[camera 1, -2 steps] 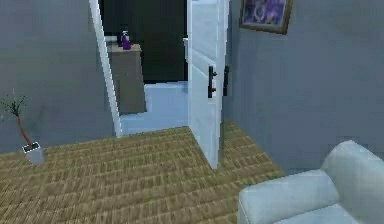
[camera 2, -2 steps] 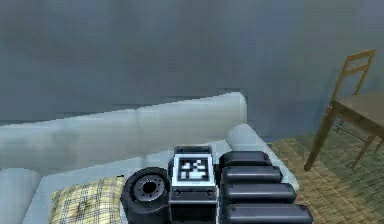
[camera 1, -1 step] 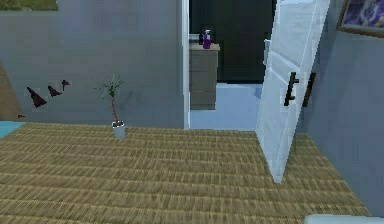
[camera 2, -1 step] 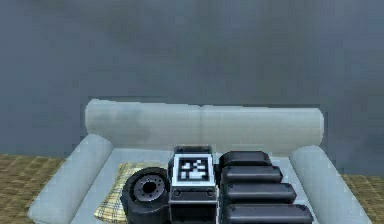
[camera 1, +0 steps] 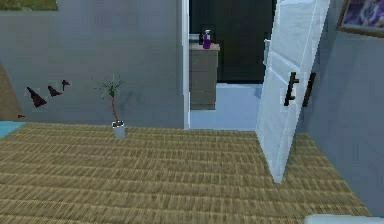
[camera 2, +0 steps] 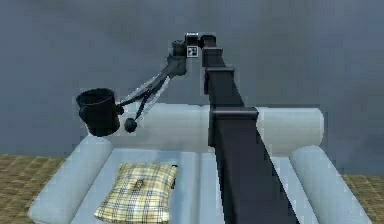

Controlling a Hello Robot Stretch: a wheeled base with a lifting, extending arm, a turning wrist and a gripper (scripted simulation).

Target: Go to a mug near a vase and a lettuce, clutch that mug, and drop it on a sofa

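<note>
Hanging from the pincer (camera 2: 122, 103) above the far left corner of the sofa (camera 2: 285, 130), the dark mug (camera 2: 98, 108) is held clear, and could be lost to the floor (camera 2: 18, 175) if released so near the armrest (camera 2: 65, 180).

Arm (camera 2: 235, 130) reaches far out, jaws angled down leftward

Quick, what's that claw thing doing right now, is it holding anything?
Gripper: holding the mug, which hangs clear above the sofa.
</note>
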